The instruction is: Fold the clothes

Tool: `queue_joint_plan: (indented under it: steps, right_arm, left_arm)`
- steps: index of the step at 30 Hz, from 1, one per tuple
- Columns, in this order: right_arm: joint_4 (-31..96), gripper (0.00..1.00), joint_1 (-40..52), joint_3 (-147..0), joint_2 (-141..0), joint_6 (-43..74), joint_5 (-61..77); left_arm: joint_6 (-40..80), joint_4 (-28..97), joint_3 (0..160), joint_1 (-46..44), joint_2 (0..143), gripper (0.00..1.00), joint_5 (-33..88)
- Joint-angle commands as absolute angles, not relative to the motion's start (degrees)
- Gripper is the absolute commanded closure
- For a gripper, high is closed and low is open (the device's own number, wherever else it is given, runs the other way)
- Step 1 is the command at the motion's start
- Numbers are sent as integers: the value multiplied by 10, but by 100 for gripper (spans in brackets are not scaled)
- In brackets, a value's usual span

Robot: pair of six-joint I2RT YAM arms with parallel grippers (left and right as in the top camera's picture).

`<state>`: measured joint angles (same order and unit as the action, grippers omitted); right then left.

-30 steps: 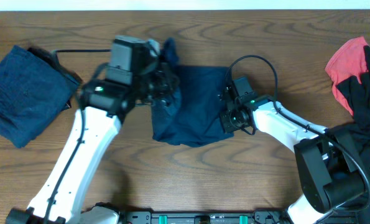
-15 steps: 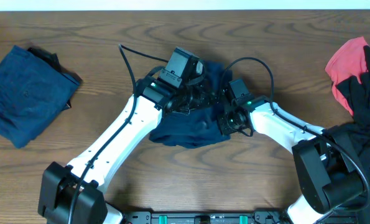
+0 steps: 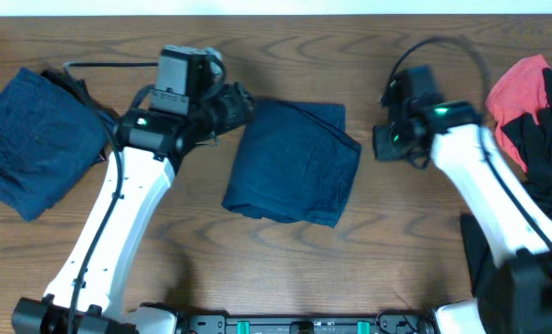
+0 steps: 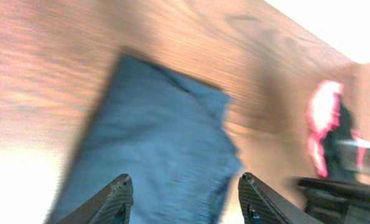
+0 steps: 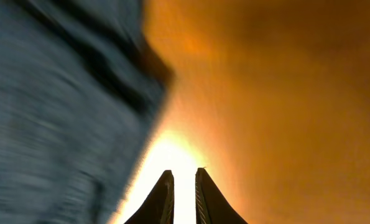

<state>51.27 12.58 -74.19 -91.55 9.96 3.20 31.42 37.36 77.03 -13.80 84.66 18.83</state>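
The clothes at hand are dark navy shorts, lying folded in a flat rectangle mid-table; they also fill the lower middle of the left wrist view. My left gripper hovers just off their upper left corner, open, with nothing between its fingers. My right gripper hangs to the right of the shorts, clear of them. In its wrist view its fingers stand a narrow slit apart over bare wood, holding nothing, and the navy fabric lies to their left.
A second folded navy piece lies at the far left. A red piece and a black piece are heaped at the right edge. The table is brown wood.
Both grippers have let go of the shorts and pulled away, the left one leftward, the right one right and up. The shorts now lie flat and folded.
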Motion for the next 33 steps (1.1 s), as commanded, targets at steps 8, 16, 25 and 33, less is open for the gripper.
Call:
queue_joint_plan:
  steps: [8, 16, 25, 33]
  right_arm:
    - [505, 89, 188, -717, -904, 10, 270]
    - [469, 87, 237, -647, -970, 23, 255]
    - [403, 85, 248, -618, -1077, 30, 228]
    - [277, 77, 211, -621, -1115, 121, 59]
  left_arm:
    - [287, 436, 771, -124, 983, 43, 164]
    - [272, 474, 771, -129, 1075, 43, 210]
    - [259, 531, 769, -173, 1123, 60, 212]
    - [287, 589, 721, -223, 1128, 66, 214]
